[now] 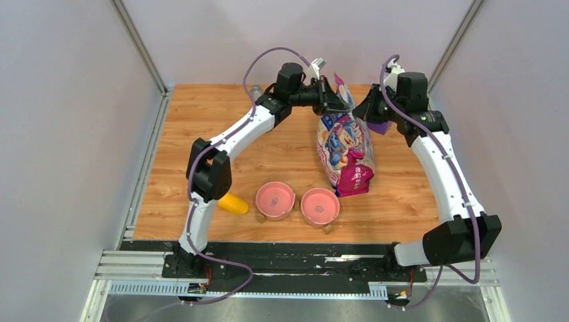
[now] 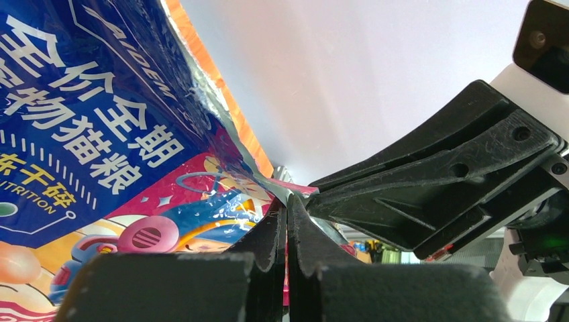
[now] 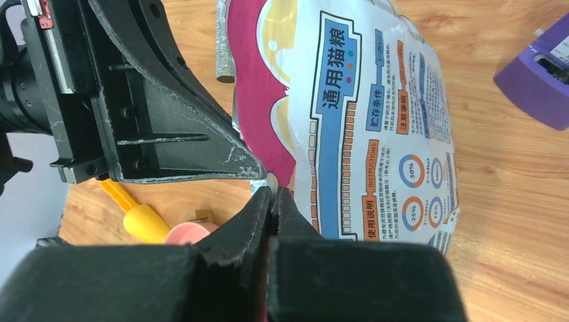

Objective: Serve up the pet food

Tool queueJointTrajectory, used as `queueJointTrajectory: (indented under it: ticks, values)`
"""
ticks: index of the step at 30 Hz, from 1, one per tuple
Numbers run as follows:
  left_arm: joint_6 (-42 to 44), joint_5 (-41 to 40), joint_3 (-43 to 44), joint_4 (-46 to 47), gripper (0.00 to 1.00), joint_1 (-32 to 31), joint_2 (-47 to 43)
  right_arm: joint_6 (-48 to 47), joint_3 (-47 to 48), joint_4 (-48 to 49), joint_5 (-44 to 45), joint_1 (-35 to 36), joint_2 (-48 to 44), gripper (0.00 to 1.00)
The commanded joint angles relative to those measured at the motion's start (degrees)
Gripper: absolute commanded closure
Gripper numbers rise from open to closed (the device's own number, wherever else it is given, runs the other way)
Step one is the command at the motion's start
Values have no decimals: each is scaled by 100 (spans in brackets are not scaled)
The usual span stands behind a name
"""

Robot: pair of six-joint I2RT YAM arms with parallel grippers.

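Wood-grain surface (image 1: pixel 282 147) carries the glossy cartoon bag (image 1: pixel 345 151), which stands far of centre. The pet food does not show and is presumably inside the bag. On the bag's foil top edge the left tool (image 2: pixel 287 208) is clamped tight. The right tool (image 3: pixel 272 194), tip to tip with it, looks pinched onto the same edge. Both bites are shallow, so pulling apart could slip off, or rip the foil abruptly, scattering kibble or tipping the bag. Two empty pink bowls (image 1: pixel 275 200) sit near, just left of the bag's foot. A yellow scoop (image 1: pixel 233 203) lies left of them, half hidden by the left arm. A purple box (image 3: pixel 537 74) sits far right.
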Motion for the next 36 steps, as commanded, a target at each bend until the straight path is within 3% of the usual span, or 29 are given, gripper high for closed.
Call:
queueJointTrajectory:
  ticks: [1,5,12,18,24,30,36]
  values:
    - [176,207,172,123,100,10,-101,-332,163,-62,1096,228,-36,100]
    - [221,208,209,46,100,10,-102,-631,262,-212,1795,486,28,100]
    - [502,119,322,-366,100,6,-129,-1493,263,-376,3803,1001,136,100]
    - [746,-56,476,-851,100,9,-86,-1776,243,-297,4641,1069,129,100]
    - [800,-168,542,-1076,100,10,-41,-1773,119,-187,4740,1075,79,100]
    - [614,-81,536,-775,100,10,-4,-1681,85,-244,3608,1078,40,100]
    - [466,-10,552,-593,100,10,13,-1366,89,-444,3445,1074,87,100]
